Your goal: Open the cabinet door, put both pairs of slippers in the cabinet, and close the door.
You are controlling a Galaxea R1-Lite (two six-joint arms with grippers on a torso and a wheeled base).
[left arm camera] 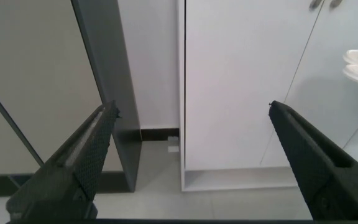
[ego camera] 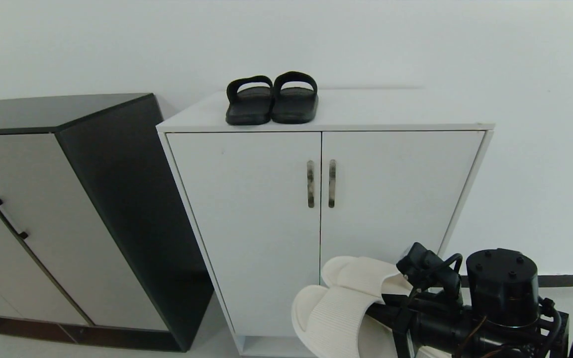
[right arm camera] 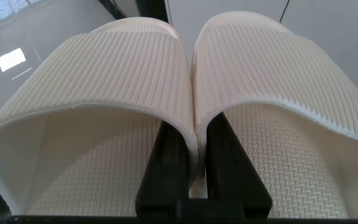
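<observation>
right gripper [right arm camera: 194, 186]: fingers [right arm camera: 166, 168] pressed together, pinching the adjoining inner side walls of the cream slippers [right arm camera: 135, 81]. one finger sits inside each slipper and the ribbed straps arch over them. the pair is held side by side, toes pointing away from the wrist toward the white cabinet [ego camera: 366, 112], low in front of its right door [ego camera: 396, 199].

left gripper [left arm camera: 192, 107]: fingers [left arm camera: 73, 168] spread wide, nothing between them. it hangs low, facing the bottom corner of the white cabinet on the left door [ego camera: 246, 219] side.

black slippers [ego camera: 271, 99]: on top of the white cabinet, toward its left half, side by side and touching, heels at the front edge.

doors: both flush and shut. the two upright handles [ego camera: 321, 183] sit just either side of the centre seam, well above the held pair.

edges and room:
- dark cabinet [ego camera: 117, 199] stands just to the left of the white one; a narrow wedge of floor [left arm camera: 157, 186] shows between them at the base.
- open recess under the white cabinet's doors at floor level.
- bare wall [ego camera: 525, 149] to the right of the white cabinet.
- the held pair overlaps the lower part of the right door and the centre seam in the head view; whether it touches the door i cannot tell.
</observation>
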